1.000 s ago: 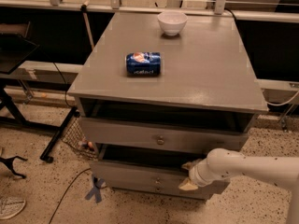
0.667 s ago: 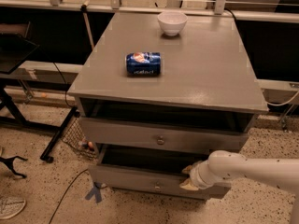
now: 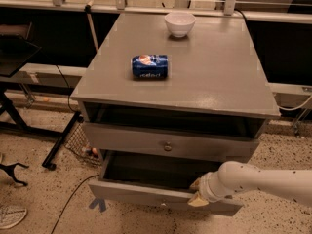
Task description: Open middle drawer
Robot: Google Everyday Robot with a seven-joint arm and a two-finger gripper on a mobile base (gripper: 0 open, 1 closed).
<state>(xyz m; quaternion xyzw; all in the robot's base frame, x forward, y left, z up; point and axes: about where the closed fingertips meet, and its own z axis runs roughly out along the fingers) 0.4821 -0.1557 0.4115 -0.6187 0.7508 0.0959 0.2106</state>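
Observation:
The middle drawer (image 3: 131,193) of the grey cabinet stands pulled out toward me, its dark grey inside (image 3: 146,169) showing. Its small round knob (image 3: 163,204) sits at the centre of the flat front. My gripper (image 3: 197,193), on a white arm coming in from the right, is at the top edge of that front, right of the knob. One cream fingertip (image 3: 195,183) is inside the drawer and the other is outside, shut on the front panel. The drawer above (image 3: 122,139), with a like knob, stays in.
On the cabinet top (image 3: 219,77) lie a blue can (image 3: 149,66) on its side and a white bowl (image 3: 179,23) at the back. A black stand leg (image 3: 61,143), a wire basket (image 3: 78,144) and a cable (image 3: 68,204) are on the floor to the left.
The middle drawer has slid further out toward me, showing more of its dark inside. The gripper has come back with the drawer front.

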